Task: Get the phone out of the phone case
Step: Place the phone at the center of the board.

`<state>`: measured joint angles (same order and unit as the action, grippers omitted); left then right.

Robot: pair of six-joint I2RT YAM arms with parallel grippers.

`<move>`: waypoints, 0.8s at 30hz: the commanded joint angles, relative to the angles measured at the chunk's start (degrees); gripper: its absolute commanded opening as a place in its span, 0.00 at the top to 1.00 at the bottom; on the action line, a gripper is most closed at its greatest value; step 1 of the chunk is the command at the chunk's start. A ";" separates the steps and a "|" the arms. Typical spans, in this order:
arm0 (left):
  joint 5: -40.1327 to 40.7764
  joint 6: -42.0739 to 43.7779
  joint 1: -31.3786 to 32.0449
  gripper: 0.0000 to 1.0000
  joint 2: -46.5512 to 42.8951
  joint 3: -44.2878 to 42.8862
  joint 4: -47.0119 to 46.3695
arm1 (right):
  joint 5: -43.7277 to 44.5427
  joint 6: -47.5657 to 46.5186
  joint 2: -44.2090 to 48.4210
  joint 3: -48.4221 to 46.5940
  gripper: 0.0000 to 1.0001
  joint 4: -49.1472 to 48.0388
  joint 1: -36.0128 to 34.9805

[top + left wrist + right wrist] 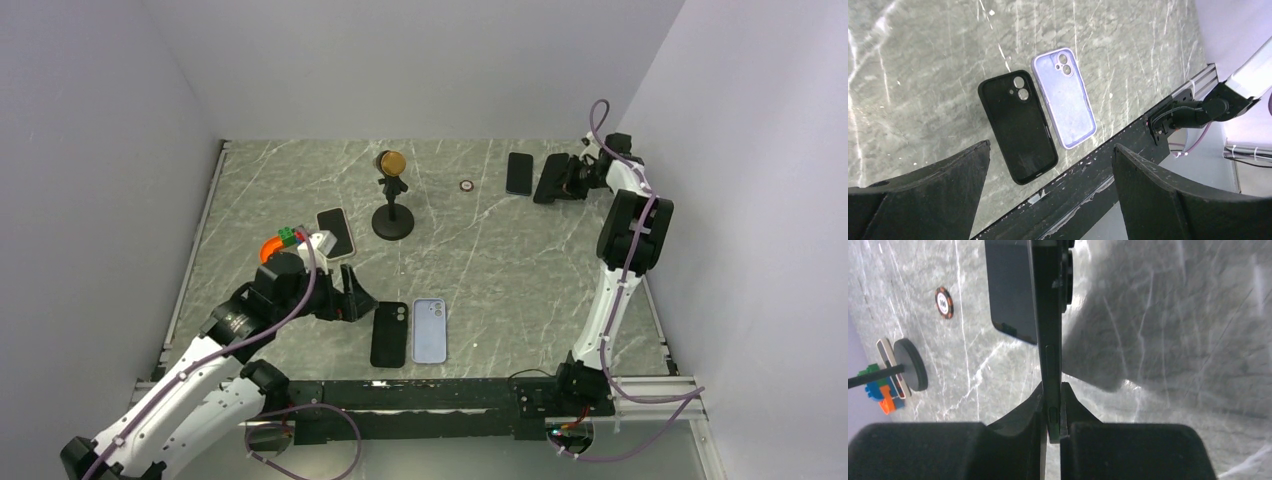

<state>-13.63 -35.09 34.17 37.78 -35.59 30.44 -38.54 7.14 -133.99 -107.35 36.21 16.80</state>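
Black case (1020,130), lilac case (1065,100) side by side, 6 o'clock.
Left gripper (1050,146) wide open, empty; right gripper (1052,390) clamps dark slab (1045,300).

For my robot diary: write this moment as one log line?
left gripper: open, near black case | right gripper: shut on thin black thing

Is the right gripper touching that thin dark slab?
Touching. Right wrist view: the right gripper is shut on the dark slab, set edge-on, and presses against both of its faces.
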 commanded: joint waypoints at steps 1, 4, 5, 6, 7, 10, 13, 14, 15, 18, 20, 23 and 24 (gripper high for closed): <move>2.91 2.06 0.08 0.06 -1.54 -3.51 3.44 | 9.51 -1.94 -5.01 -6.08 0.87 2.35 0.28; 3.14 1.34 0.02 0.06 -2.11 -3.66 3.48 | 9.95 -1.43 -6.37 -7.46 0.83 1.84 0.31; 3.02 1.13 0.07 0.06 -2.34 -3.57 3.27 | 10.10 -1.08 -6.63 -7.64 0.82 1.43 0.25; 3.01 0.96 0.06 0.07 -2.48 -3.52 3.15 | 9.96 -0.89 -6.89 -7.88 0.81 1.03 0.14; 3.07 0.82 0.05 0.07 -2.66 -3.52 3.15 | 9.68 -0.68 -7.22 -8.26 0.80 0.67 0.13; 3.47 1.00 0.06 0.07 -2.81 -3.88 3.66 | 10.69 -1.11 -8.89 -10.86 0.77 1.79 -0.57; 4.14 1.24 0.10 0.07 -2.65 -4.52 4.63 | 11.47 -1.26 -10.74 -13.32 0.76 2.76 -1.53; 4.29 1.12 0.09 0.07 -2.69 -4.57 4.66 | 11.57 -1.21 -11.24 -13.97 0.75 2.81 -1.77; 4.32 1.04 0.09 0.07 -2.79 -4.49 4.52 | 11.90 -1.10 -11.60 -14.59 0.75 2.82 -2.08; 4.27 0.45 0.10 0.07 -3.09 -4.40 4.45 | 13.30 -1.09 -12.94 -16.83 0.73 3.43 -3.01; 4.50 0.30 0.09 0.07 -3.10 -4.53 4.66 | 15.02 -1.07 -13.32 -18.01 0.71 4.18 -3.54; 5.40 0.09 0.10 0.05 -2.95 -4.93 5.14 | 18.80 -0.76 -12.30 -17.61 0.63 4.56 -4.33; 5.81 -0.02 0.06 0.05 -2.71 -5.19 5.17 | 20.21 -0.66 -11.58 -17.22 0.59 4.78 -4.56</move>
<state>-9.72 -34.72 34.17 35.33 -37.65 35.11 -28.91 7.97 -144.55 -124.42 38.57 13.41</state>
